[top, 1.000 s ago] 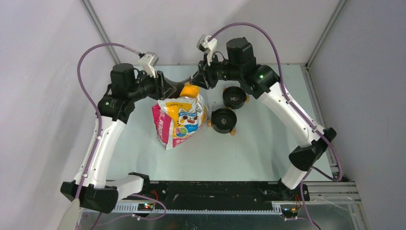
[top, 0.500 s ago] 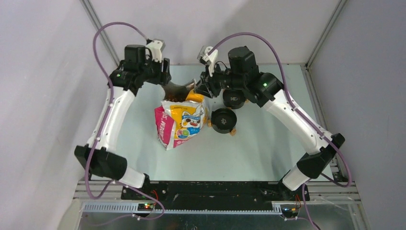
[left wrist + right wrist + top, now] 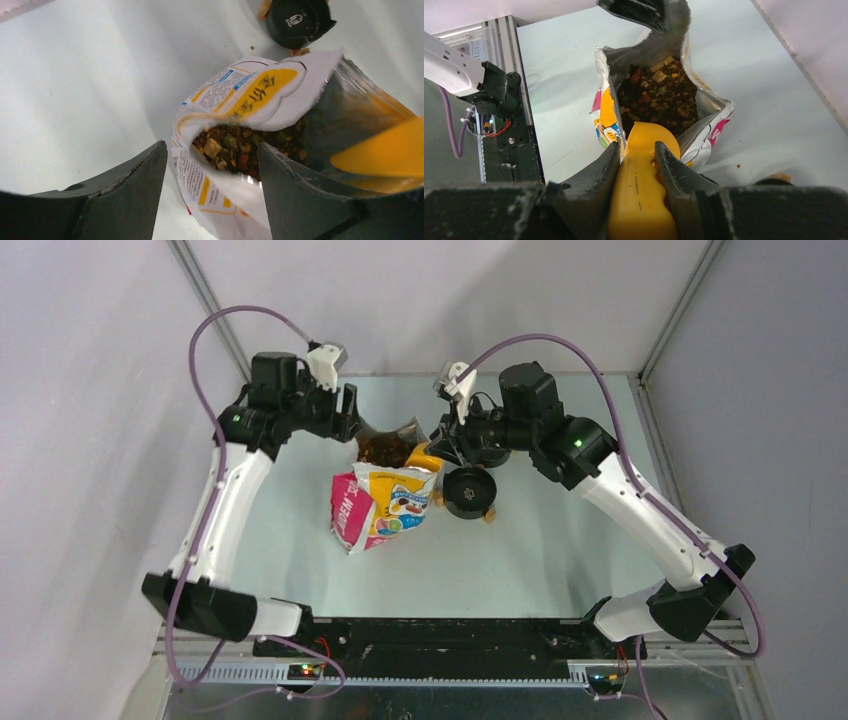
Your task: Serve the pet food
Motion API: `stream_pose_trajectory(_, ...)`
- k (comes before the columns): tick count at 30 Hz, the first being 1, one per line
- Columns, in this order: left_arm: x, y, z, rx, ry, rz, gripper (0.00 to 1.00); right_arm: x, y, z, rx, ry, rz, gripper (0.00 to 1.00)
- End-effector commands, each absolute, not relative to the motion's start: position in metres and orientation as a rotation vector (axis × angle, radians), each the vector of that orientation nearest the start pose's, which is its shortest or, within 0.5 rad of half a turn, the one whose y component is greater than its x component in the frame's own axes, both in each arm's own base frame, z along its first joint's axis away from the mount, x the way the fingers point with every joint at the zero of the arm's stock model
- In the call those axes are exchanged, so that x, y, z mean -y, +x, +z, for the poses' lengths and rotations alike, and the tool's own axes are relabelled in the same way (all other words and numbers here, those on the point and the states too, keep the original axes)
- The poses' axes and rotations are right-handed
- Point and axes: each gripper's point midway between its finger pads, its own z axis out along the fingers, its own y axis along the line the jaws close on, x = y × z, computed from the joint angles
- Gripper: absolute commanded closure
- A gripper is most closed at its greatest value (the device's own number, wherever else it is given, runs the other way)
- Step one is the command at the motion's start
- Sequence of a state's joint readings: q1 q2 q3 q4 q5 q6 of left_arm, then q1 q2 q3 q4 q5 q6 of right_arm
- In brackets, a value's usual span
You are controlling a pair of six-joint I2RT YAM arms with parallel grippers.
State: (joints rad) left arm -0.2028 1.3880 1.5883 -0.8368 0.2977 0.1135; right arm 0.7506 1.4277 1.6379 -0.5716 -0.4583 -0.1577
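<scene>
The pet food (image 3: 384, 448) is a pile of brown and tan kibble inside an open cartoon-cat bag (image 3: 388, 508) standing mid-table. The kibble (image 3: 658, 95) shows clearly through the bag's mouth in the right wrist view. My left gripper (image 3: 210, 150) is open, with the near rim of the bag (image 3: 240, 95) loose between its fingers and kibble (image 3: 235, 147) just beyond. From the top view it (image 3: 350, 418) hangs at the bag's back left. My right gripper (image 3: 636, 147) is shut on the handle of a yellow scoop (image 3: 644, 190), whose bowl sits at the bag's mouth.
A black bowl (image 3: 468, 490) on small tan feet stands right of the bag, also seen in the left wrist view (image 3: 299, 20). The right arm covers the table behind it. A few stray crumbs lie on the pale table (image 3: 560, 540). Walls enclose the back and sides.
My left gripper has opened and let go of the bag's rim, and the left arm has lowered a little. The right arm has shifted rightward with the scoop at the bag's mouth.
</scene>
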Motion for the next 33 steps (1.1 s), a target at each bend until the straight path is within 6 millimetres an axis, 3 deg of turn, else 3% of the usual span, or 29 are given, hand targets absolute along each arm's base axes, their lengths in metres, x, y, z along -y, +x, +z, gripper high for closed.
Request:
stream_pose_trajectory(1, 0.129, 0.335, 0.34, -1.975, 0.603, -0.36, 0.26, -0.315, 0.245, 0.35, -1.706, -1.117, 0.822, 1.0)
stream_pose_trajectory(6, 0.123, 0.34, 0.306, -2.153, 0.577, -0.312, 0.29, -0.306, 0.241, 0.342, -1.726, -1.1, 0.815, 1.0)
stream_pose_trajectory(13, 0.126, 0.347, 0.283, -2.244, 0.565, -0.234, 0.33, -0.303, 0.241, 0.343, -1.725, -1.087, 0.809, 1.0)
stream_pose_trajectory(15, 0.123, 0.349, 0.281, -2.258, 0.566, -0.198, 0.37, -0.304, 0.243, 0.344, -1.732, -1.082, 0.81, 1.0)
stream_pose_trajectory(17, 0.126, 0.346, 0.281, -2.265, 0.578, -0.215, 0.47, -0.306, 0.246, 0.343, -1.748, -1.086, 0.815, 1.0)
stream_pose_trajectory(22, 0.153, 0.325, 0.283, -2.237, 0.659, -0.433, 0.77, -0.319, 0.274, 0.341, -1.829, -1.026, 0.778, 1.0)
stream_pose_trajectory(26, 0.168, 0.316, 0.281, -2.237, 0.641, -0.556, 0.98, -0.339, 0.295, 0.344, -1.786, -1.026, 0.759, 1.0)
stream_pose_trajectory(33, 0.188, 0.309, 0.294, -2.204, 0.598, -0.735, 1.0, -0.366, 0.334, 0.336, -1.801, -0.921, 0.706, 1.0)
